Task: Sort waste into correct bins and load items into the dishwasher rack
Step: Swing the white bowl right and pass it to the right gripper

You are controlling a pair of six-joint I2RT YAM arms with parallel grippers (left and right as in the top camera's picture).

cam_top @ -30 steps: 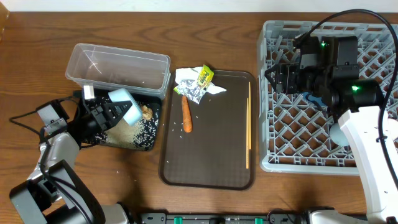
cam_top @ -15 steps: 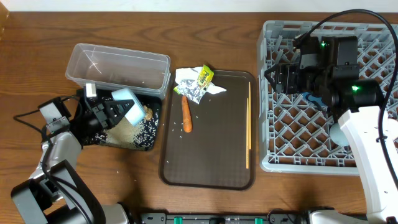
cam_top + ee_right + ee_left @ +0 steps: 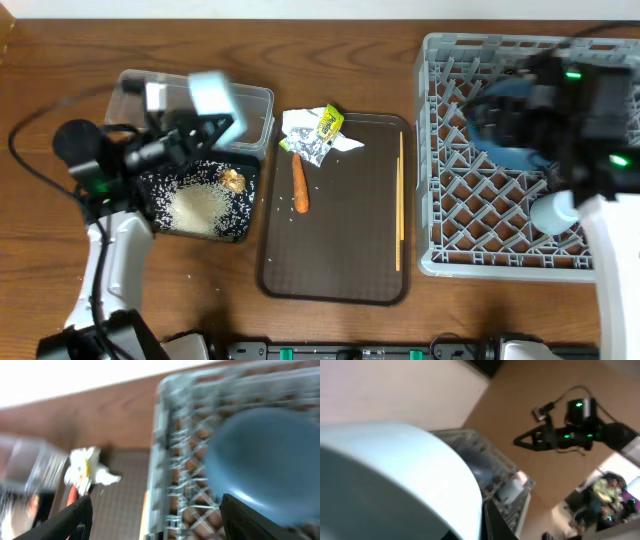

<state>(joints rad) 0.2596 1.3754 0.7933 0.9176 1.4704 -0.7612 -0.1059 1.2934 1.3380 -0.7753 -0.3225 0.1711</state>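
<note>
My left gripper point(image 3: 207, 122) is raised over the clear tub point(image 3: 160, 108), shut on the small light-blue cup point(image 3: 210, 92). That cup point(image 3: 395, 475) fills the lower left of the left wrist view. The black tray bin point(image 3: 165, 185) holds rice point(image 3: 198, 208) and a brown lump point(image 3: 233, 180). Wrappers point(image 3: 318, 133), a carrot stick point(image 3: 299, 186) and chopsticks point(image 3: 400, 200) lie on the brown serving tray point(image 3: 340, 260). My right gripper point(image 3: 165, 520) is open above the left side of the dishwasher rack point(image 3: 170, 460). The dark-blue bowl point(image 3: 265, 460) rests in that rack point(image 3: 470, 215), behind the right finger.
Loose rice grains lie on the wooden table point(image 3: 330, 60) around the black tray. The right arm point(image 3: 595, 120) is blurred over the rack's far right. The rack's raised rim borders the serving tray on its right.
My left arm has lifted the light-blue cup up from over the black tray to above the clear tub. The right arm has swung right over the rack, and the blue bowl now shows there.
</note>
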